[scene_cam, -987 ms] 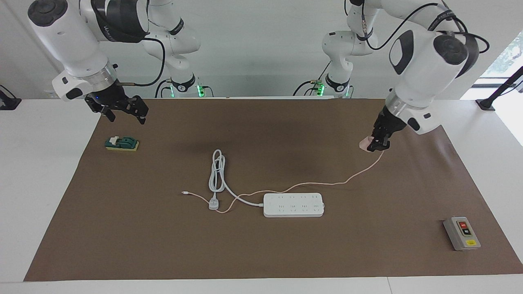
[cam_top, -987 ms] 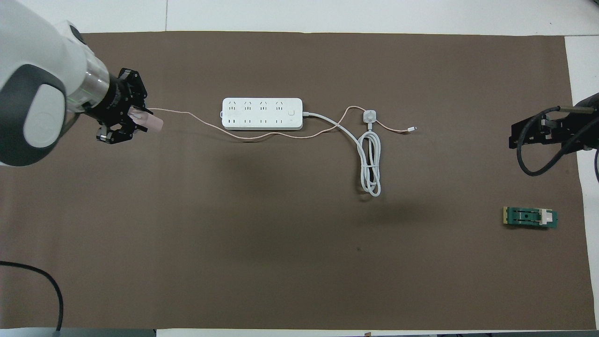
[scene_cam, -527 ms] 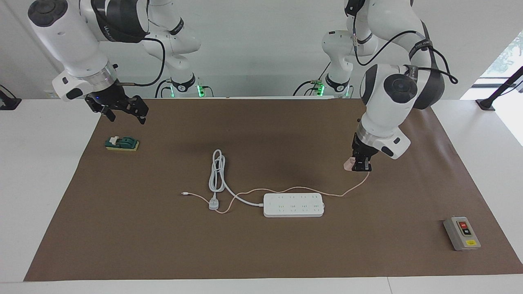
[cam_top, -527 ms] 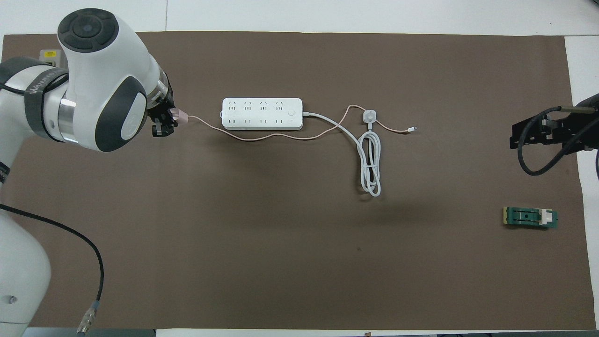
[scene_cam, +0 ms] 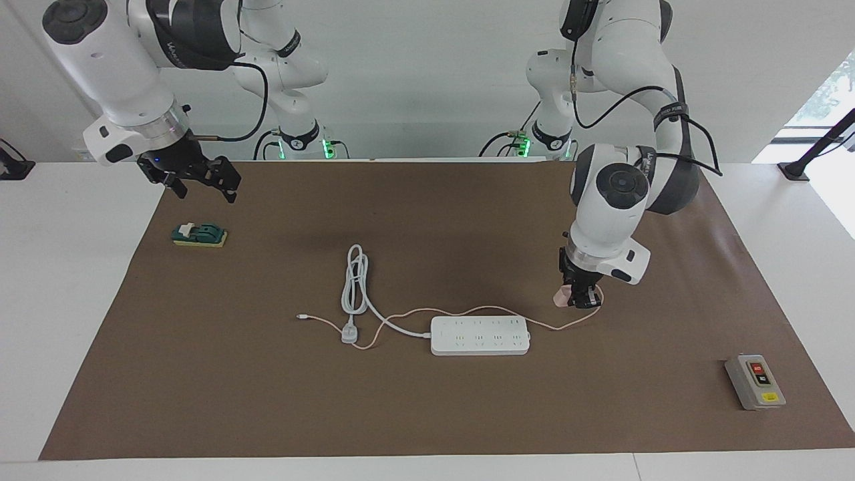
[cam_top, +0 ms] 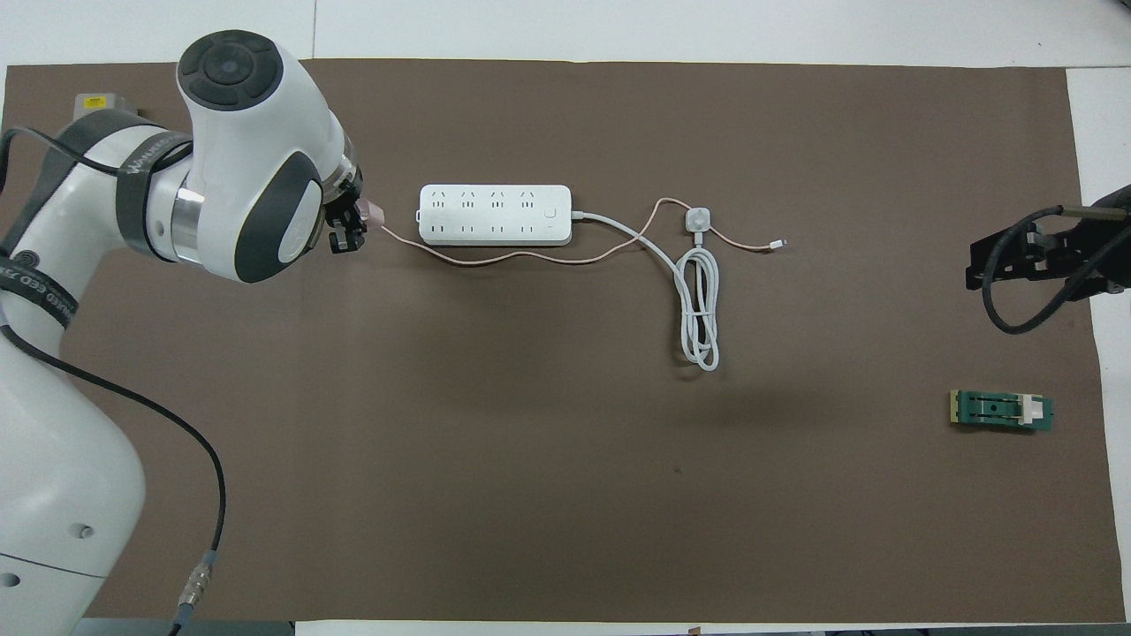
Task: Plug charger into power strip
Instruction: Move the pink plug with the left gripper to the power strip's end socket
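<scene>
While the right gripper [scene_cam: 200,185] waits spread over the bench's right side, the left gripper [scene_cam: 582,298] pinches the charger [scene_cam: 563,296].
It hangs over the mat beside the power strip [scene_cam: 479,335], which lies mid-bench, farther out.

The left gripper [scene_cam: 580,298] points straight down with the pale-pink charger [scene_cam: 563,296] pinched in its fingers, over the brown mat [scene_cam: 427,414] beside the white power strip [scene_cam: 479,335] toward the left arm's end. The thin pink cable [scene_cam: 467,310] trails along the strip. The right gripper [scene_cam: 200,184] waits, jaws apart, above the green switch block [scene_cam: 199,235].
</scene>
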You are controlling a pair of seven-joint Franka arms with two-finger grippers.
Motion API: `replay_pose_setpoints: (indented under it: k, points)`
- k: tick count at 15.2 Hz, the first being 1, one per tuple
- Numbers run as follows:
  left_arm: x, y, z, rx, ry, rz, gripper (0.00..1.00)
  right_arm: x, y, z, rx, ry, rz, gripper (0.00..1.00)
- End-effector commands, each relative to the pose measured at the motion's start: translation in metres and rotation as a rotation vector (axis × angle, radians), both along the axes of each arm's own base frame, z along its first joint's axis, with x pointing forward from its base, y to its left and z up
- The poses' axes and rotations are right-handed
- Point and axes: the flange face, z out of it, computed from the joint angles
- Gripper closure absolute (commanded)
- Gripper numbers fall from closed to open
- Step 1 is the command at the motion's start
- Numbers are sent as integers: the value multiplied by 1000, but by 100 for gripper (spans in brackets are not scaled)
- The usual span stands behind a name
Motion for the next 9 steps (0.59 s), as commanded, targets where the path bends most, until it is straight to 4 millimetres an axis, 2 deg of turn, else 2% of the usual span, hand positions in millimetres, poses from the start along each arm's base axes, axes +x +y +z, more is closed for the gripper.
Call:
replay_pose_setpoints:
  k: [1, 3, 4, 6, 9]
  points:
    - [9, -25, -7, 44, -5, 13, 100, -3, -3, 2, 12, 0, 14, 0]
    - [14, -36, -16, 69, 18, 21, 100, -4, -1, 2, 11, 8, 18, 0]
    - [15, -48, -25, 97, 31, 27, 100, -4, -1, 3, 11, 6, 18, 0]
    - [15, -59, -25, 128, 28, 29, 100, -5, -2, 4, 11, 3, 15, 0]
    - [12, -62, -25, 128, 38, 23, 100, -6, -4, 4, 11, 5, 10, 0]
